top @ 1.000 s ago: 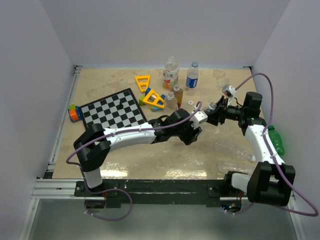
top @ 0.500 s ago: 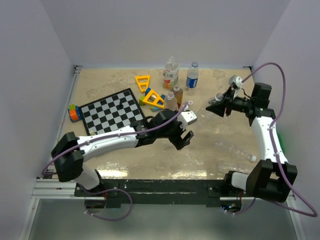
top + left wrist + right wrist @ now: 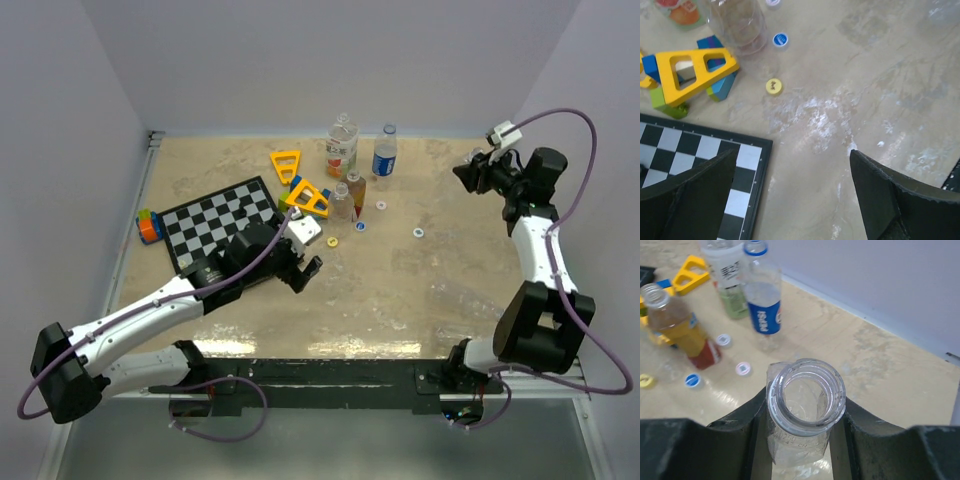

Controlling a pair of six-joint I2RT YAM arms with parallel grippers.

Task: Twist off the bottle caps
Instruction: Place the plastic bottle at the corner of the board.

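Right now your left gripper (image 3: 790, 200) hangs over bare table (image 3: 880, 75) with its two fingers (image 3: 685, 200) spread wide and nothing between them. Just ahead of those fingertips, a little to their left, a yellow cap (image 3: 773, 86) lies flat. Farther ahead a blue cap (image 3: 780, 39) sits just beside the base of an upright bottle (image 3: 737, 22). The corner of the checkerboard (image 3: 690, 165) lies under the left finger. Ahead and to the left of that finger, a yellow triangular frame (image 3: 692, 70) rests on coloured blocks. Your right gripper (image 3: 805, 435) is clamped on the neck of a clear bottle (image 3: 806, 395), one finger pressed to each side, and the bottle's threaded mouth opens toward the wrist camera. From the top camera that right gripper (image 3: 472, 172) is raised near the far right of the table, well apart from the left gripper (image 3: 300, 268). Beyond the held bottle and to its left, a blue-labelled bottle (image 3: 764, 310) stands upright, and further left stands an amber bottle (image 3: 677, 325) with an open mouth. Between these and the right gripper, loose caps lie flat on the table: a white cap (image 3: 723, 339), a pink-centred cap (image 3: 743, 368), the blue cap (image 3: 692, 380) and, at the far left edge, the yellow cap (image 3: 646, 380).
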